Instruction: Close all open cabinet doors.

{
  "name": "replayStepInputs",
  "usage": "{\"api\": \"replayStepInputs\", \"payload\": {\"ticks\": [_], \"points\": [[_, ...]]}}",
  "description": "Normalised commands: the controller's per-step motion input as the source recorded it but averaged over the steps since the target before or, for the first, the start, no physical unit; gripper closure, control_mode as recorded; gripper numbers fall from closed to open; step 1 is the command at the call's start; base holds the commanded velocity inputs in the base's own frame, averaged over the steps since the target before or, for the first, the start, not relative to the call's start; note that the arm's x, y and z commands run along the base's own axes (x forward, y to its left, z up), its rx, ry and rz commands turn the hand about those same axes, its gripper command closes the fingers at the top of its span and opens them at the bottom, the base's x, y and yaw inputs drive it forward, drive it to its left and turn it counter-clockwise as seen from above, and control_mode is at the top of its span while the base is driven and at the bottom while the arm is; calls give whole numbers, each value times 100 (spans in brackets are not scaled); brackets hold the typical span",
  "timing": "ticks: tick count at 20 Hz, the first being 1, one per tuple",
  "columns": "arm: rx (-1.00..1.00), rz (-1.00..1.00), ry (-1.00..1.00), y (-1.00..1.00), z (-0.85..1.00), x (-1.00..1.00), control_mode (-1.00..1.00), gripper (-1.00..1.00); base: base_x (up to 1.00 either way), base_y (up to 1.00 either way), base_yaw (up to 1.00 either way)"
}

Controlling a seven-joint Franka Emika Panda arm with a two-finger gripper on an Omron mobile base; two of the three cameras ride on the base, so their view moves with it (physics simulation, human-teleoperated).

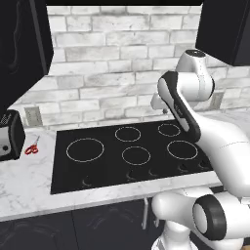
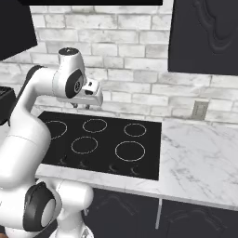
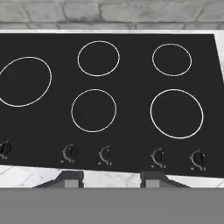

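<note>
Brick wall (image 1: 112, 73) at far side, pale grey, running behind everything.

Marble counter (image 2: 200, 158) along near side, white with grey veins, wide bare stretch to right of cooktop.

Cooktop (image 1: 132, 156) set flush in counter, black glass, five ringed burners, row of small knobs (image 3: 105, 154) along near edge.

Cabinet doors: one (image 1: 22, 49) upper left, matte black, swung out from wall and seen at an angle over left end of counter; another (image 2: 204, 35) upper right, raised curved relief visible, face toward camera. Open or shut for right door: looks shut. Handles not made out on upper doors.

Arm (image 1: 215, 141) rising from base at near right of cooktop, elbow bent, hand held above middle of cooktop.

Black drawer fronts (image 2: 130, 214) below counter, dim.

Toaster (image 1: 10, 134) on left counter, black with silver panel, partly cut by frame edge.

Gripper (image 2: 81, 106) pointing down over cooktop, well clear of surface; fingers spread well apart, gap between tips visible in hand view, nothing pinched.

Outlets: one (image 1: 32, 116) on wall at left, one (image 2: 200, 109) at right.

Scissors (image 1: 32, 145) flat on counter, red handles, between toaster and cooktop's left edge.
</note>
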Motion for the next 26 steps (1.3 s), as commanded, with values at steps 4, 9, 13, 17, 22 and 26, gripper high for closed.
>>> {"api": "replayStepInputs", "payload": {"ticks": [4, 9, 13, 17, 22, 26], "points": [[0, 0, 0, 0, 0, 0, 100, -100, -11, 11, 0], [0, 0, 0, 0, 0, 0, 100, -100, -67, 58, 0], [0, 0, 0, 0, 0, 0, 100, -100, -66, 77, 0], [0, 0, 0, 0, 0, 0, 100, -100, -9, 67, 0], [0, 0, 0, 0, 0, 0, 100, -100, 34, 38, 4], [0, 0, 0, 0, 0, 0, 100, -100, 32, 8, 13]]}}
